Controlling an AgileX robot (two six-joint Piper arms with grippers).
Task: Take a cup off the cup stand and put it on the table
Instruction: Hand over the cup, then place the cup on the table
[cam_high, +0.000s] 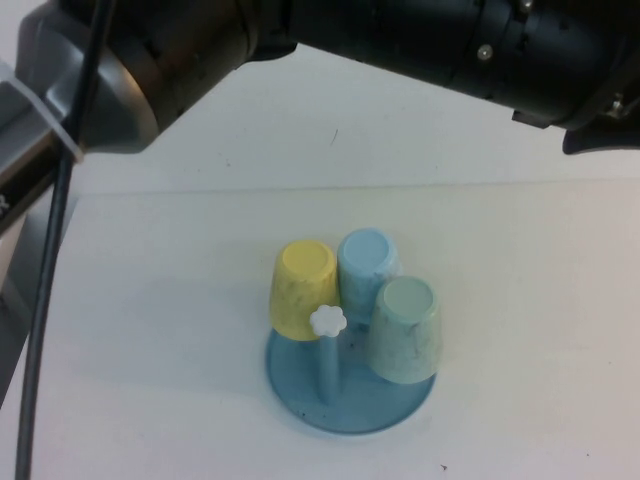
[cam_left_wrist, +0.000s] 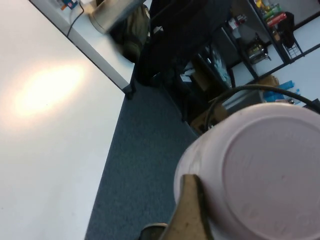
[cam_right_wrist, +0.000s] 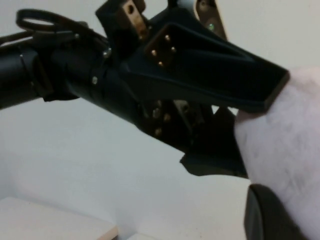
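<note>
The pale pink cup (cam_left_wrist: 260, 170) is held in the air, bottom toward the left wrist camera. My left gripper (cam_left_wrist: 252, 205) holds it, with one tan finger pad (cam_left_wrist: 192, 212) against its side. In the right wrist view the cup (cam_right_wrist: 285, 145) sits between the left gripper's black fingers (cam_right_wrist: 240, 85) and against my right gripper (cam_right_wrist: 300, 205), whose dark finger (cam_right_wrist: 265, 215) presses its side. The blue cup stand (cam_high: 350, 385) stands on the white table (cam_high: 150, 330) with one bare peg, topped by a white knob (cam_high: 327, 320). Both grippers and the pink cup are out of the high view.
A yellow cup (cam_high: 303, 288), a light blue cup (cam_high: 366, 262) and a mint green cup (cam_high: 405, 330) hang upside down on the stand. My left arm crosses the top of the high view. Past the table edge lies grey carpet (cam_left_wrist: 140, 165).
</note>
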